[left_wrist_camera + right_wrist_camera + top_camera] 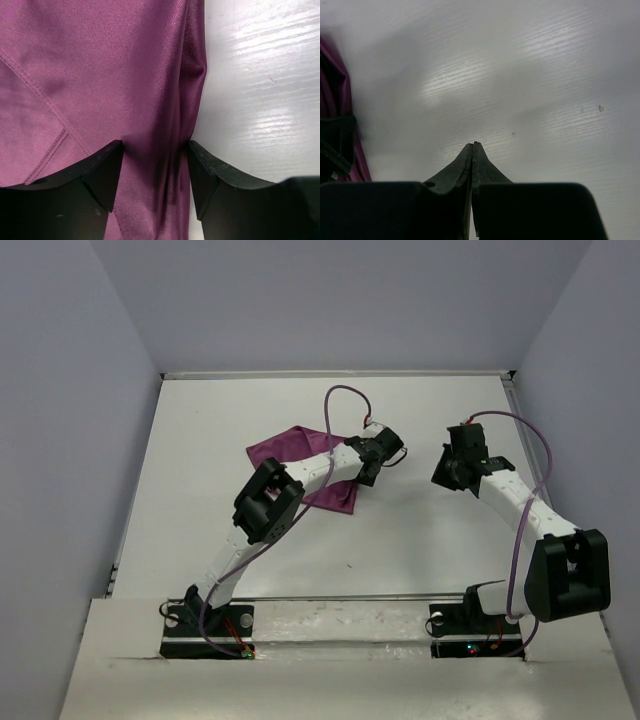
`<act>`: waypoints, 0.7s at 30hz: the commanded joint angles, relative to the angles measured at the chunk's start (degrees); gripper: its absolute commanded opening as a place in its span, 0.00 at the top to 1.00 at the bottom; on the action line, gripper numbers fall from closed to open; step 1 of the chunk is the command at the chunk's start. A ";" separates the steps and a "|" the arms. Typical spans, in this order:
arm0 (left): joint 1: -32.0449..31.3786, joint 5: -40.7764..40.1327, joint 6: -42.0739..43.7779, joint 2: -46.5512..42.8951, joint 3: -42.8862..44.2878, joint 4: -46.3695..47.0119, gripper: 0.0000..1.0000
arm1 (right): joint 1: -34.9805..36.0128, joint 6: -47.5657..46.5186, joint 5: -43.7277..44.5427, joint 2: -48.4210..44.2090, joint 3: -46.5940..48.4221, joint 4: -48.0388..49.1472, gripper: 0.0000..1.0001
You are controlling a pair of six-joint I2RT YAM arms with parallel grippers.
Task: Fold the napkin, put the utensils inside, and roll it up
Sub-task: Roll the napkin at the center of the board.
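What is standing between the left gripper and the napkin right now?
Nothing visible. The left gripper sits right on the napkin, its open jaws either side of a raised fold near the cloth's edge.

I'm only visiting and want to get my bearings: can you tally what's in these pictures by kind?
Purple napkin: 1
Robot arms: 2 (left arm, right arm)
Purple cables: 2
Cutlery: 0 in view
Total: 5
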 commanded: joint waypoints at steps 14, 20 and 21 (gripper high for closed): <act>-0.24 0.20 0.17 2.80 -1.33 0.20 0.77 | -0.35 -0.96 -0.12 -0.70 1.03 0.44 0.96; 1.17 5.81 0.35 1.13 -4.05 2.31 1.00 | -0.35 -0.70 -0.21 -0.97 1.12 0.44 0.97; 1.78 6.96 0.70 0.52 -5.63 3.10 1.00 | -0.35 -0.61 -0.21 -0.97 1.12 0.44 0.97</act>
